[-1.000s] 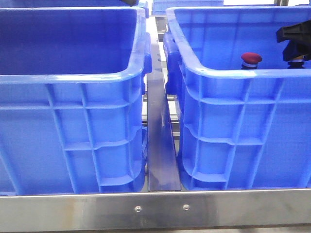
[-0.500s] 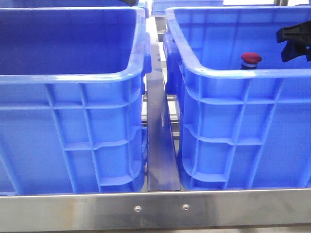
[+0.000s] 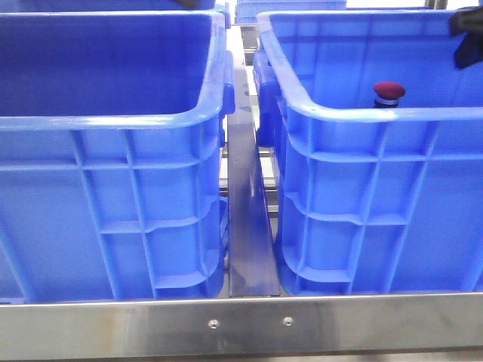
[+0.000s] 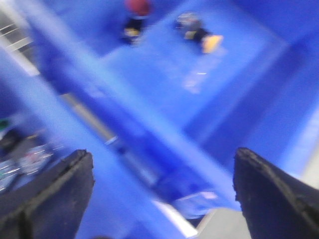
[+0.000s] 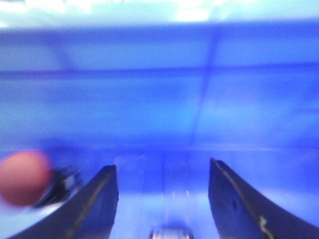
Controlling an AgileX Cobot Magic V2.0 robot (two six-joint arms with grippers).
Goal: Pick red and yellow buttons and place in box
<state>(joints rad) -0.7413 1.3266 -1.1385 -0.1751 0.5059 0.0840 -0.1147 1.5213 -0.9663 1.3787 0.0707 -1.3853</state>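
We see two large bright blue plastic crates with rolled rims and ribbed grid sides filling the front view, one at left (image 3: 113,121) and one at right (image 3: 362,113), with a strip of bare metal surface (image 3: 249,226) running between them and a steel rail (image 3: 241,324) across the bottom of the frame. Inside the right crate, in the upper right of the frame, a small push button with a dark red domed cap (image 3: 389,92) and a shiny silver collar stands just above the near rim. A black part of the right arm (image 3: 469,34) shows at the upper right edge. In the blurred left wrist view, the left tool (image 4: 162,194) is spread wide and empty over a crate holding the red button (image 4: 135,12) and a yellow-capped button (image 4: 202,36) lying on its side. In the blurred right wrist view, the right tool (image 5: 163,209) is parted with nothing between its fingers, a crate wall ahead and the red cap (image 5: 24,177) at lower left.
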